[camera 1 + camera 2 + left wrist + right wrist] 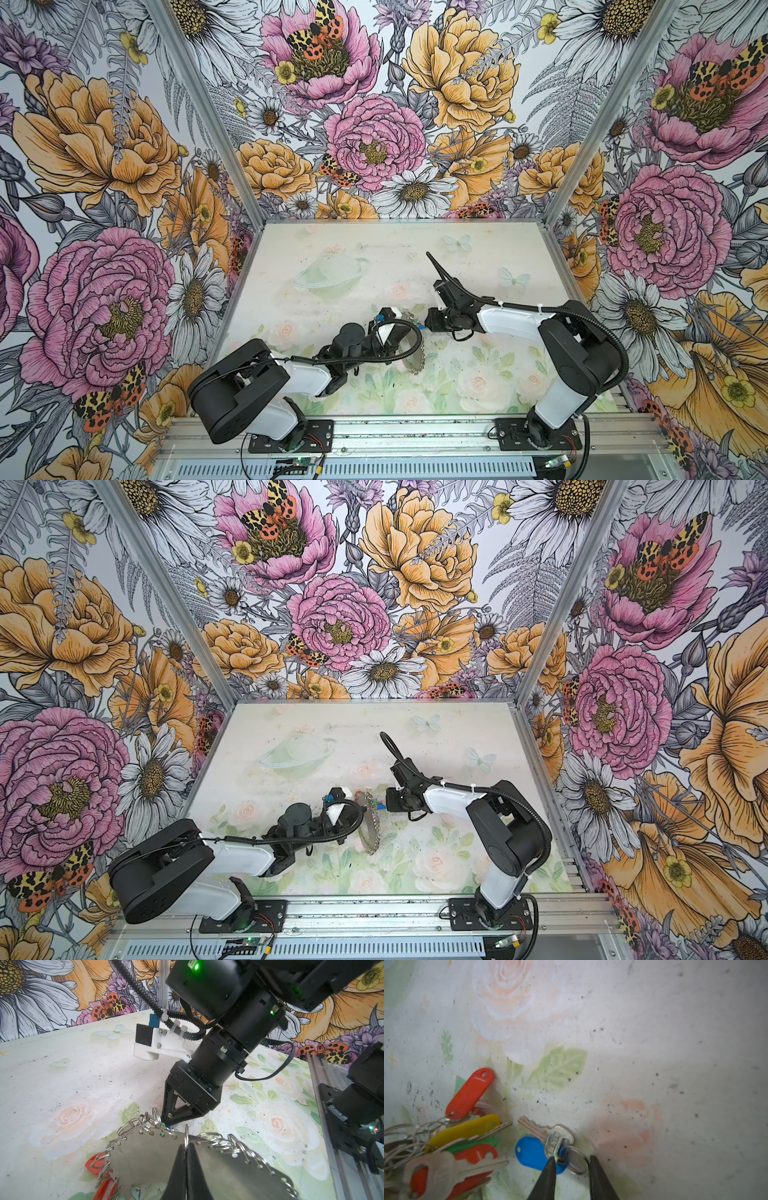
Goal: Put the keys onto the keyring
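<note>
The left gripper (pixel 186 1148) is clamped tight on one wire loop (pixel 186 1135) at the rim of the keyring (pixel 145 1157). It holds the hoop up on its edge on the table (pixel 62 1084). In a top view the keyring (pixel 417 353) shows edge-on, like a chain.

On the keyring's far side from that gripper a bunch (pixel 465 1132) of red, yellow and green tags and metal keys lies against it. Their rings seem to be hung on its rim.

Just beyond the bunch, and apart from it, a loose key (pixel 550 1138) with a blue tag (pixel 531 1153) lies flat on the table. Its split ring (pixel 579 1164) points away from the keyring. The right gripper (pixel 571 1158) is down over it, jaws part open and astride that split ring. They do not look clamped.

The step in hand appears to be picking up this blue-tagged key. The next move calls for a firm pinch on the thin split ring, which lies flat and could skid. The key must then be lifted and carried to a free loop on the keyring while the hoop is held steady.
</note>
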### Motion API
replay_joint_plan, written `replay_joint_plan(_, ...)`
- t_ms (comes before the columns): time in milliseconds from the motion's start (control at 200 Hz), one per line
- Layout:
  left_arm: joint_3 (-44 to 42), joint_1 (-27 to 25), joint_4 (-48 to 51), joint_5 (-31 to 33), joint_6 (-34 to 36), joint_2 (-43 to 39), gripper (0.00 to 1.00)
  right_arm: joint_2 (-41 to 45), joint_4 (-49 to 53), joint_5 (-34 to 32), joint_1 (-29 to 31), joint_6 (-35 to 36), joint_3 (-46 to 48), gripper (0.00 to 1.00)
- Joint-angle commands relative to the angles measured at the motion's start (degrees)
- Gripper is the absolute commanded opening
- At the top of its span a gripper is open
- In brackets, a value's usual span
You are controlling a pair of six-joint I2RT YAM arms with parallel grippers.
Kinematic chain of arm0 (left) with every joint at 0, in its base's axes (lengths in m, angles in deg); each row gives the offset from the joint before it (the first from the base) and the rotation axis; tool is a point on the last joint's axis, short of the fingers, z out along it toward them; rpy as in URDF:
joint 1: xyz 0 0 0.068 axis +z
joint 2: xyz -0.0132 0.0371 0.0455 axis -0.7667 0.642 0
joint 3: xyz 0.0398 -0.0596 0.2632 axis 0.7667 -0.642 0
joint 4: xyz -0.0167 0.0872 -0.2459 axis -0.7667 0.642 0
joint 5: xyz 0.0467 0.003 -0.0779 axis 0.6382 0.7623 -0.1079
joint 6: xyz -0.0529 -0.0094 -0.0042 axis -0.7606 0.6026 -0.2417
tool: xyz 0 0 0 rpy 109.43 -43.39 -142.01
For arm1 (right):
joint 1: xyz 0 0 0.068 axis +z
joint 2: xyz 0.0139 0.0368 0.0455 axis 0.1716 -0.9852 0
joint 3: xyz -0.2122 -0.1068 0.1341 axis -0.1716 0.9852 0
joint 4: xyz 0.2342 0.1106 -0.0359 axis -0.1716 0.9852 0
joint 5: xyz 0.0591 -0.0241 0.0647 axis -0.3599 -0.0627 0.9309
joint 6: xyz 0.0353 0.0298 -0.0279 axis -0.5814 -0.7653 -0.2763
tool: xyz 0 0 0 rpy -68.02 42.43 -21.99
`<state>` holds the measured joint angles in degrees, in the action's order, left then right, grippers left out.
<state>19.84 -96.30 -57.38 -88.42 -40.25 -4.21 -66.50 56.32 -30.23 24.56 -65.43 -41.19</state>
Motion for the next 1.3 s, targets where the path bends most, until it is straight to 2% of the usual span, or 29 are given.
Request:
replay_joint_plan(0, -1.19, 0.47, 4.47, 0.36, 0.48, 0.35, 0.0, 2.39, -0.92, 0.92, -0.26, 0.76, -1.28, 0.27)
replay_joint_plan(425, -0.79, 0.54, 5.26, 0.56, 0.73, 0.42, 0.0, 2.39, -1.35, 1.65, 0.52, 0.51, -1.0, 0.15)
replay_joint_plan(866, -0.87, 0.81, 5.86, 0.56, 0.79, -0.2, 0.0, 2.6, -1.37, 2.95, 1.71, -0.21, -1.32, 0.13)
replay_joint_plan(1296, -1.0, 0.86, 5.77, 0.85, 0.75, -0.2, 0.0, 1.16, -1.44, 1.17, 2.3, 0.23, -1.57, 0.11)
